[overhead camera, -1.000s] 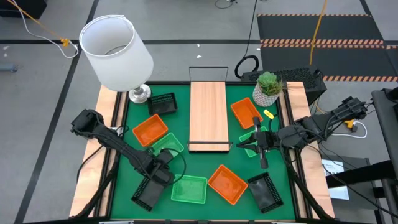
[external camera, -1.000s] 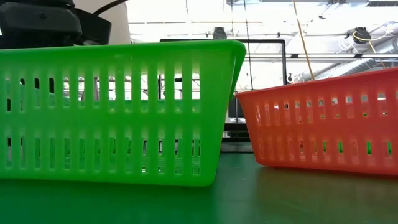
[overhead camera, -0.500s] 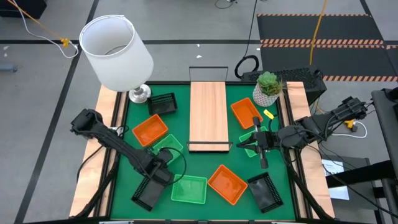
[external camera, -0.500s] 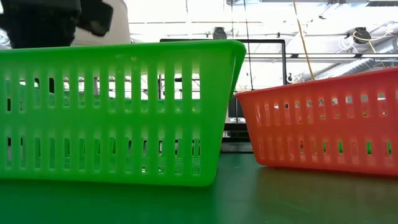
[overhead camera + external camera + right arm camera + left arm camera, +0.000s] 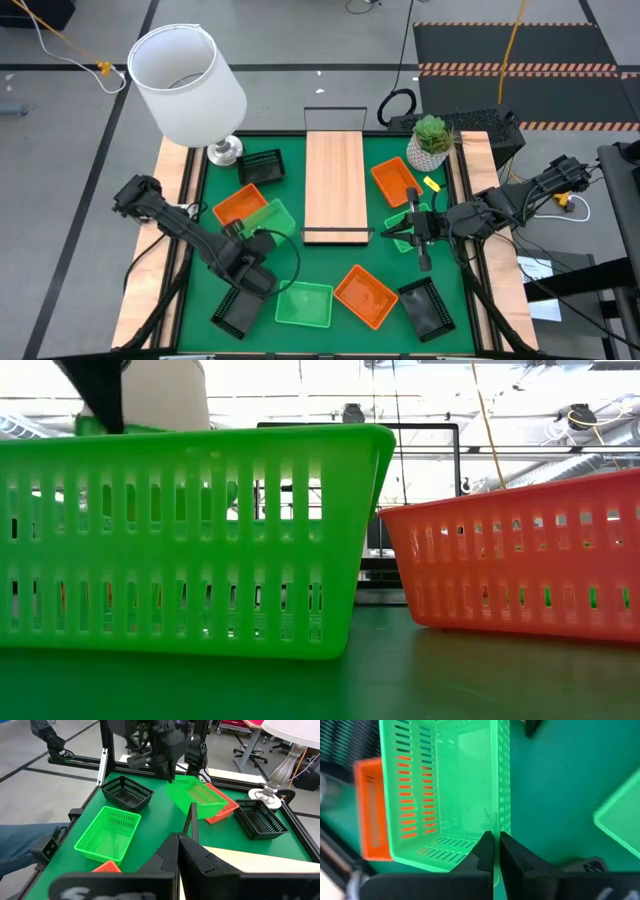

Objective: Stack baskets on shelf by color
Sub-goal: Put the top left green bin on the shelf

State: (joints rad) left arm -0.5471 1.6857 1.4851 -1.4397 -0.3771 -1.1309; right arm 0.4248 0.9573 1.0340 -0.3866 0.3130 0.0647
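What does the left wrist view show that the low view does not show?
Only the left wrist view shows the left claw shut on the rim of a bright green slatted plastic basket, with an orange-red basket under it. Only the low view shows another green basket and an orange-red one standing side by side. Both show the green mat.
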